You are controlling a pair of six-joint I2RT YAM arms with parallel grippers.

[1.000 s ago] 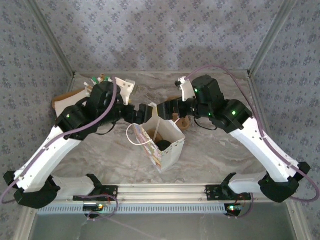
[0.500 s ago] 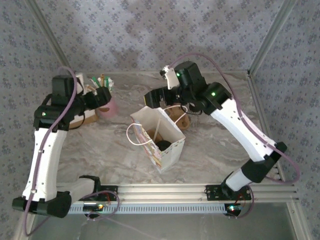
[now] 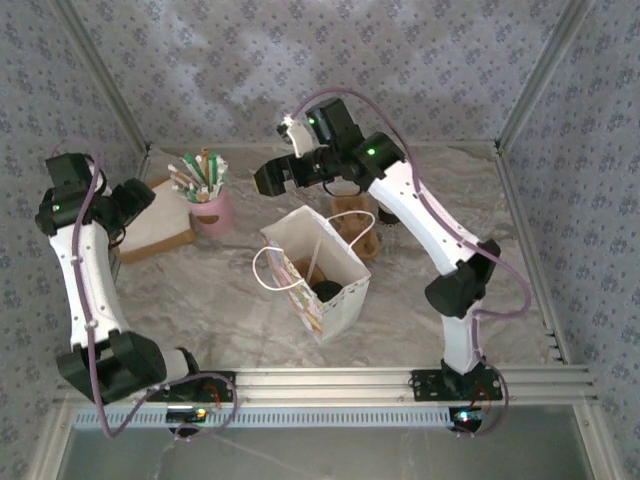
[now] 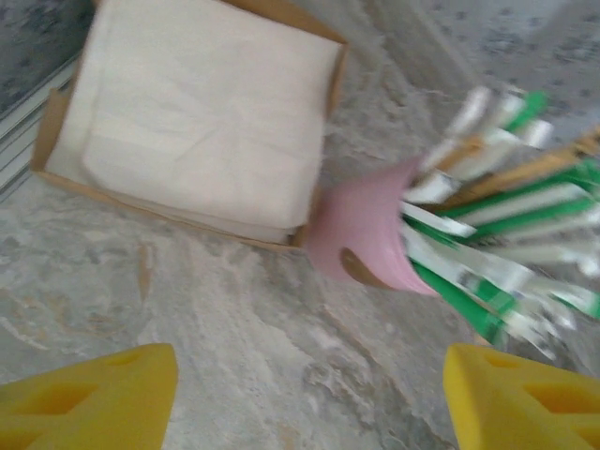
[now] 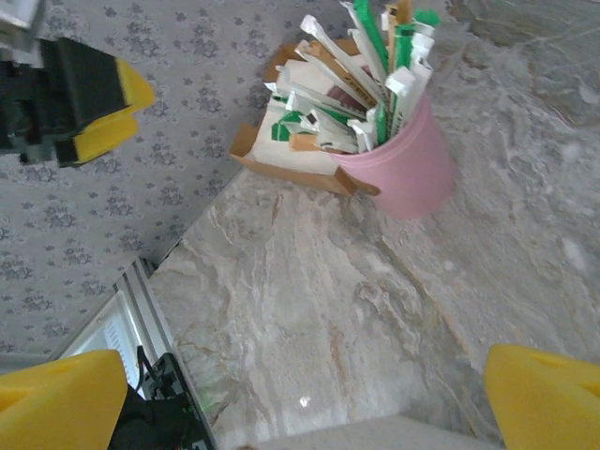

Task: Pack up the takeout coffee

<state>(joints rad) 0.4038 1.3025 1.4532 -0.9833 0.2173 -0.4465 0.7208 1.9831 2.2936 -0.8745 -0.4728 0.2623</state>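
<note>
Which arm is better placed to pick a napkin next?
Left, probably. The left gripper, open, hangs beside the napkin box, with the napkins ahead of its fingers in the wrist view. The right gripper is beyond the white bag, farther from the box.

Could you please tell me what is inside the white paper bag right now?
Deep in the open white bag sits the takeout coffee, seen from above as a round black lid. The lid and the bag's walls cover the cup's body.

One white paper bag (image 3: 335, 300), one pink cup (image 3: 212, 213) (wrapped sticks too crowded to count), one cardboard napkin tray (image 4: 49, 131), one brown carrier (image 3: 365, 243), seemingly one black-lidded coffee cup (image 3: 327, 292).
</note>
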